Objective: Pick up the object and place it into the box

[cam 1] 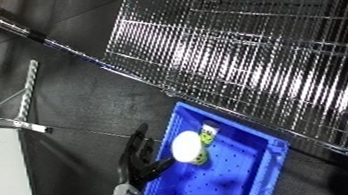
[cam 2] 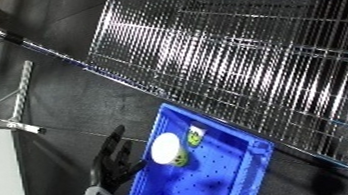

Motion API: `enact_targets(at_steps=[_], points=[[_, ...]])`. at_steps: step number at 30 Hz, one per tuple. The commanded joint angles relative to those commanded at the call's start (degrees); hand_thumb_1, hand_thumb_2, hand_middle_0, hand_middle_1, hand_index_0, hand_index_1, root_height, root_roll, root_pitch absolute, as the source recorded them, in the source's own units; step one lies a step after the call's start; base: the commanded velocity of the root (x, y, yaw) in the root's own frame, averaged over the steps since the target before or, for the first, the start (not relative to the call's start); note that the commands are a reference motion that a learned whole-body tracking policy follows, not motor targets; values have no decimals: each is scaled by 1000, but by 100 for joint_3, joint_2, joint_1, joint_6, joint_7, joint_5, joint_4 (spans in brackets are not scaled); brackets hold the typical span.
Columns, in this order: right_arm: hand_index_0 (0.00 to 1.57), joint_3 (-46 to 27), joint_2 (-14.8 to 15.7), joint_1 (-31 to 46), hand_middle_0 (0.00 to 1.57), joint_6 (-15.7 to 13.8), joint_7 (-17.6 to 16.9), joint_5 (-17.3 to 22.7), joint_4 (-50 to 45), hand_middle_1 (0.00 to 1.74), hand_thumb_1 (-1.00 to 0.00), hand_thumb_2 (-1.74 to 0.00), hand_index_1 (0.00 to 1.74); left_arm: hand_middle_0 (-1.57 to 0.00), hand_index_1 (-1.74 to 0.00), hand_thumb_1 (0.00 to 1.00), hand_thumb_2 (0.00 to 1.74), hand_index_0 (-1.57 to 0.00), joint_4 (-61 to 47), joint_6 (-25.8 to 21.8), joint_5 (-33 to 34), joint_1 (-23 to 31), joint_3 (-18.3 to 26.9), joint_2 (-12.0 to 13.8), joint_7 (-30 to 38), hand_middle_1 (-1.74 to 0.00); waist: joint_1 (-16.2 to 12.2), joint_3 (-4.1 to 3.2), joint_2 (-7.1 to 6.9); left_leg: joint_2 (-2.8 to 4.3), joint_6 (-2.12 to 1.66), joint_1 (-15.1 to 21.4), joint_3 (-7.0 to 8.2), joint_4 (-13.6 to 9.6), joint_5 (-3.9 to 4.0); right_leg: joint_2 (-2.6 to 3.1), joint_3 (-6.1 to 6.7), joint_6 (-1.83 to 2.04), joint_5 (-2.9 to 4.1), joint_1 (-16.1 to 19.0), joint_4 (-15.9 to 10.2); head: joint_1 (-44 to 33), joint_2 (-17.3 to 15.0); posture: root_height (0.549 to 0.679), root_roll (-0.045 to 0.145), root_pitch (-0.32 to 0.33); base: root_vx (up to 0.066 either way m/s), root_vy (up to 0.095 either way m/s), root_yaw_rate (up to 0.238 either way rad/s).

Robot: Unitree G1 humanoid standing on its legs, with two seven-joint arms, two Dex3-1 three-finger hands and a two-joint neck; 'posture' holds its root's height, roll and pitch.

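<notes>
A blue bin (cam 1: 248,180) with a perforated floor fills the lower middle. In the air above its left part is the object (cam 1: 187,147), a white rounded container with green at its lower end (cam 1: 199,157). A small green and white piece (cam 1: 209,133) sits just above it. My left hand (cam 1: 142,160) comes up from the lower edge, just outside the bin's left wall. Its fingers (cam 1: 141,135) point straight up, away from the object, and the thumb reaches towards the object's lower end. I cannot tell whether the thumb touches the object. My right hand does not show.
A shiny wire-mesh rack (cam 1: 256,54) slopes across the upper right, close behind the bin. A thin metal rod (cam 1: 50,42) runs diagonally from the top left. A metal bracket (cam 1: 24,105) and a white surface (cam 1: 0,174) lie at the left on dark floor.
</notes>
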Motion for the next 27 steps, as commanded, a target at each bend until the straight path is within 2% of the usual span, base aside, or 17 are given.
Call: enact_targets(at_steps=[12,18,27], points=[[0,22,-4,-33,0,60,-116,-20,-181,0,0,0,0,0,0,0,0,0,1,230,-141,3,-130,-121,-105,0,-74,0,64,-20,19,8,68,59,-27,-24,30,12,40,-7,-37,385,-101,648,32,63,-17,-1,-38],[0,10,-21,-79,0,92,-165,-94,-225,0,0,0,0,0,0,0,0,0,-55,331,71,5,-354,-241,-265,0,-141,0,107,2,30,16,134,114,-52,-48,45,27,56,-35,-11,980,-209,647,30,61,-32,8,-109],[0,14,-86,-288,0,174,-450,-162,-362,0,0,0,0,0,0,0,0,0,-245,760,404,5,-850,-516,-249,0,-273,0,267,38,19,12,270,263,-90,-66,138,57,158,-90,-22,2176,-438,647,31,54,-31,23,-113]])
